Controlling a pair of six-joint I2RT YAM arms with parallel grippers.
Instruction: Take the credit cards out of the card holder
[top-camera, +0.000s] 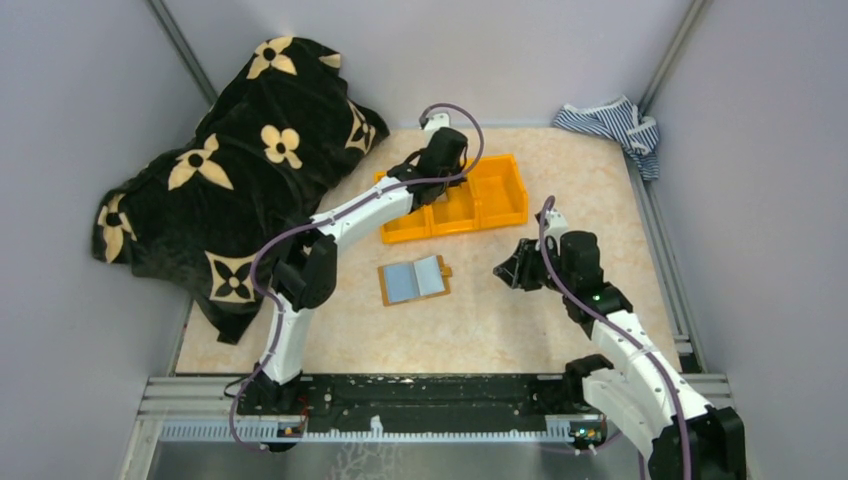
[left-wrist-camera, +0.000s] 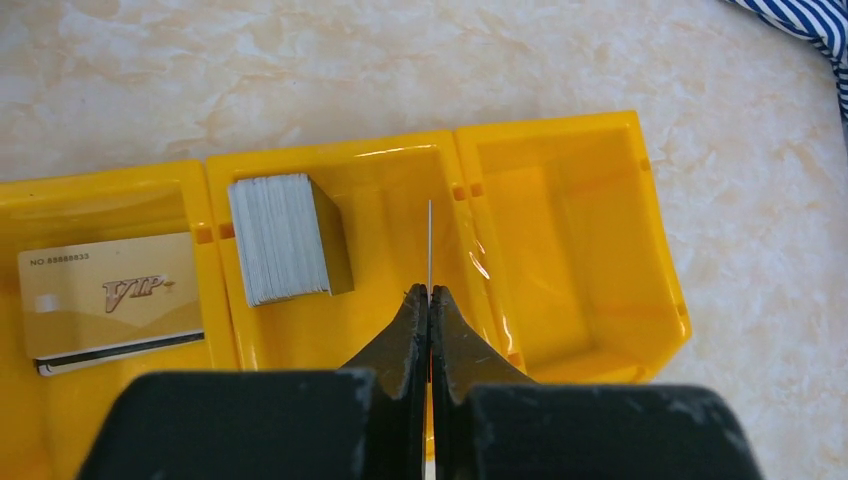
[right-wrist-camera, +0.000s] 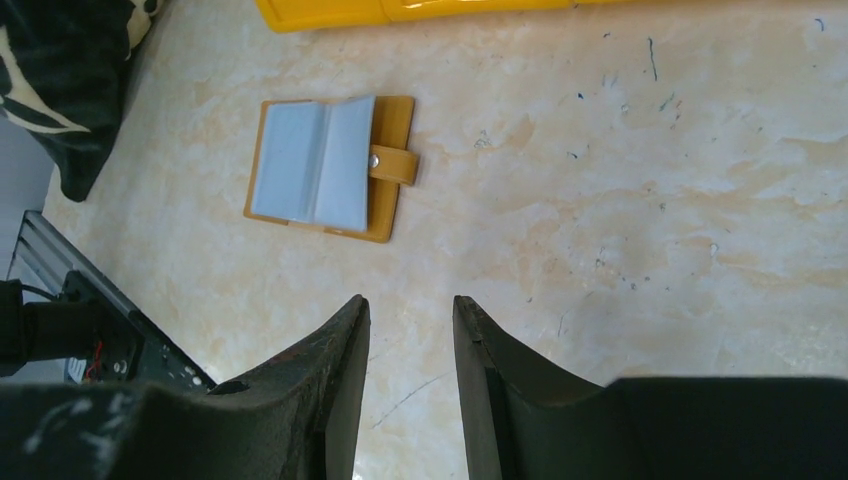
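Observation:
The card holder lies open and flat mid-table, orange-tan with grey-blue sleeves and a snap tab; it shows too in the right wrist view. My left gripper hangs over the middle compartment of the orange bin, shut on a thin credit card seen edge-on. That compartment holds a stack of cards. A gold VIP card lies on others in the left compartment. My right gripper hovers open and empty to the right of the card holder.
The bin's right compartment holds nothing. A black blanket with cream flowers is heaped at the back left, over the table's edge. A blue-striped cloth sits in the back right corner. Grey walls close in three sides.

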